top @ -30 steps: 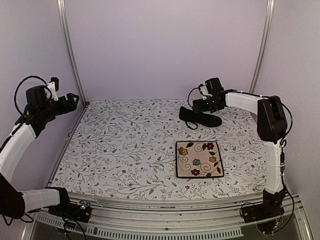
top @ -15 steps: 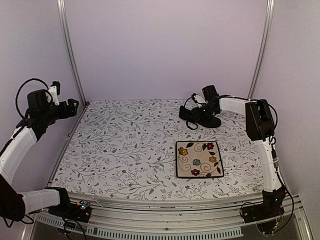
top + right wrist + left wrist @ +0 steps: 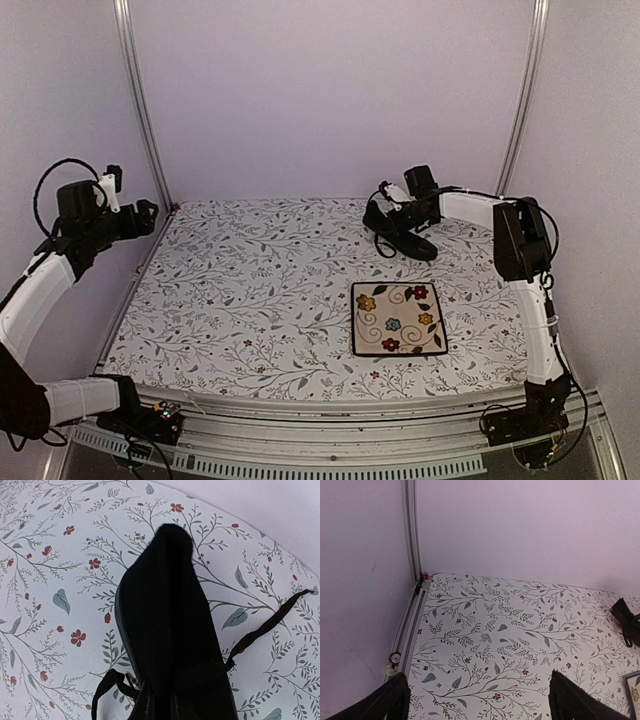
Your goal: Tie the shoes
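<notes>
One black shoe [image 3: 402,236] tilted in right claw [image 3: 395,208]; left claw [image 3: 479,676] wide, far off; floral plate [image 3: 405,306] near

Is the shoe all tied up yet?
Not yet. Done: nothing, since the laces lie loose with no bow. In hand: the right end effector is at the shoe, but its grip is hidden. Left to do: the whole knot. The left end effector hangs open, far away.

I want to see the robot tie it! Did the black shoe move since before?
Yes. The shoe has tipped: its left end, by the right gripper, lifted away from the floral plate, while its other end now angles down toward that plate.
</notes>
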